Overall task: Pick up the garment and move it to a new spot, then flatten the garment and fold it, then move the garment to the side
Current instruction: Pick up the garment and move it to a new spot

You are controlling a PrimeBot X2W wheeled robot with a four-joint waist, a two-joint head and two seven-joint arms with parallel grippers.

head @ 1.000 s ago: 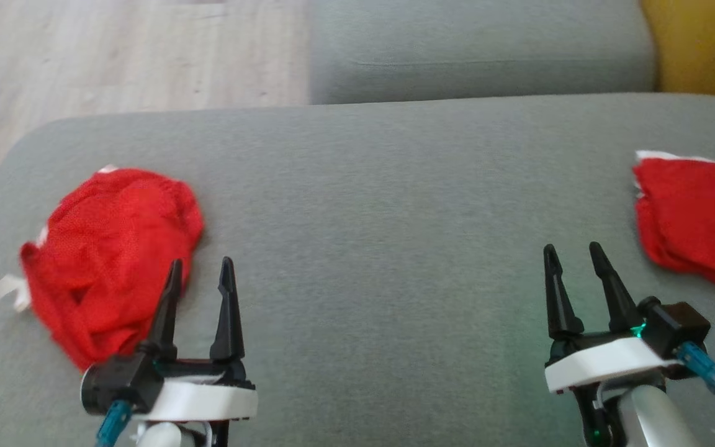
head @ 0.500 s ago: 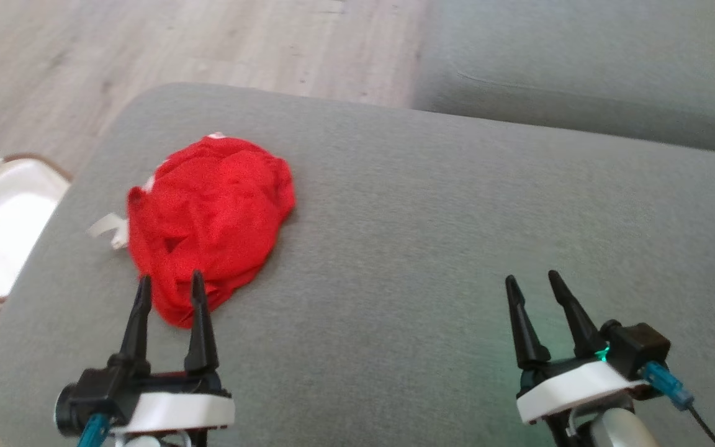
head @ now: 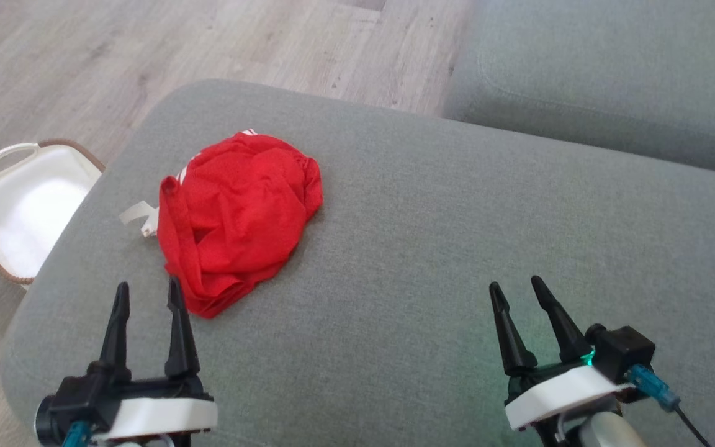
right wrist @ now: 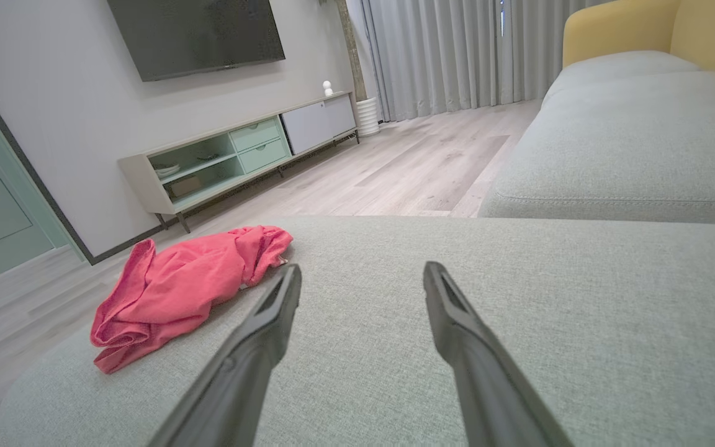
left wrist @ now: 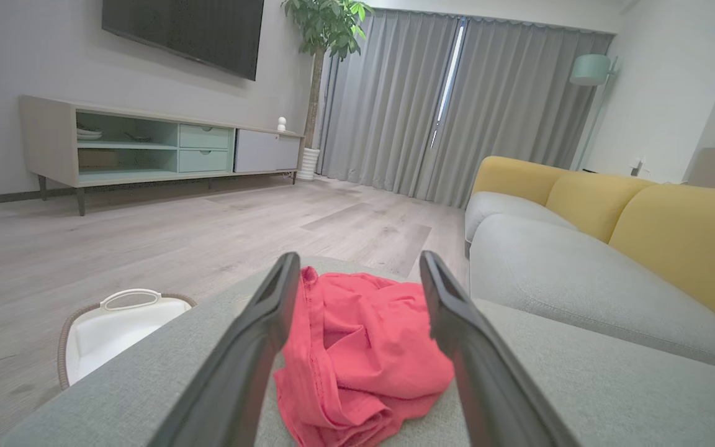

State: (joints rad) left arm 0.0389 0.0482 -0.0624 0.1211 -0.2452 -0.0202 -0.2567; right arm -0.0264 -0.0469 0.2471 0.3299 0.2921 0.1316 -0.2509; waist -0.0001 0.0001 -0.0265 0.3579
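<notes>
While my left hand point(head: 148, 284) and right hand point(head: 515, 283) hover wide, I see the garment point(head: 239, 211) near the cushion point(head: 426, 248) edge, open room rightward.

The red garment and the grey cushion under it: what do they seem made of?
Red garment: probably thin mesh-like knit, matte; fine dotted texture, soft crumpled folds.
Grey cushion: likely woven upholstery fabric, matte; fine heathered grain.
</notes>
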